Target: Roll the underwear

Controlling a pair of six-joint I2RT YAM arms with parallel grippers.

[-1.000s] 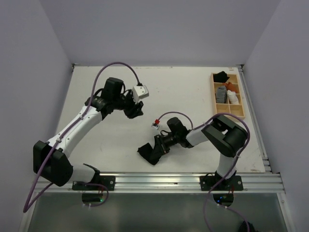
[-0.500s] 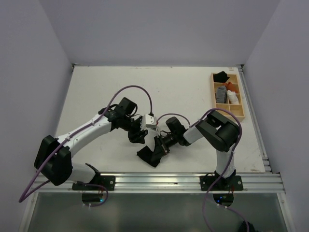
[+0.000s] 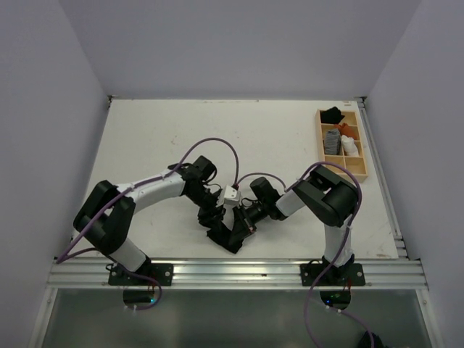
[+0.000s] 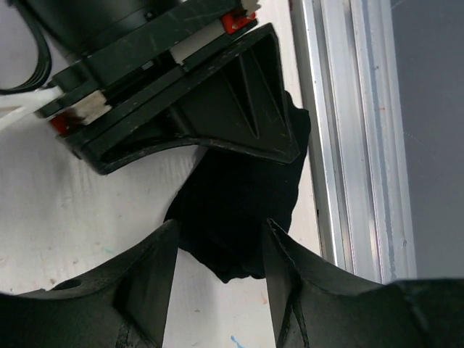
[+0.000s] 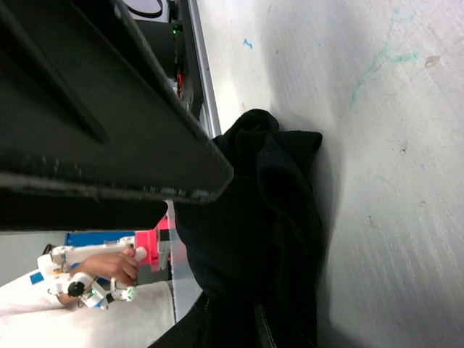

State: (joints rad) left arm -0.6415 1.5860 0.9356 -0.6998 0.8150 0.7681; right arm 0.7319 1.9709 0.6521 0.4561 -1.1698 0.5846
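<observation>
Swinging in from about 10 o'clock, the left gripper [image 4: 220, 239] had reached the underwear [image 3: 227, 237], where a second before it hung well apart over the far-left tabletop [image 3: 275, 130]. Half a second before it was only near; at this moment it sat just beside the cloth.

- Left gripper: released. The fingers stood apart, straddling the garment's near tip in the wrist view, and were not yet closed on it. They also looked a touch wider than earlier.
- Right gripper [image 3: 245, 221]: clenched on the underwear from about 2 o'clock, with black fabric bunched between its fingers. Its pose had not changed across the frames.
- Underwear: a dark crumpled wad at 6 o'clock on the tabletop, close to the metal rail [image 4: 348, 145]. It was unmoved and not visibly rolled.
- Wooden tray [image 3: 320, 145] at 2 o'clock: untouched.

Judgement: the arrival of the second gripper set up a two-handed hold. Rolling proper had barely begun. The likely next need was a pinch on the free tip, and the risk was the fingers closing on the tabletop rather than on cloth.
</observation>
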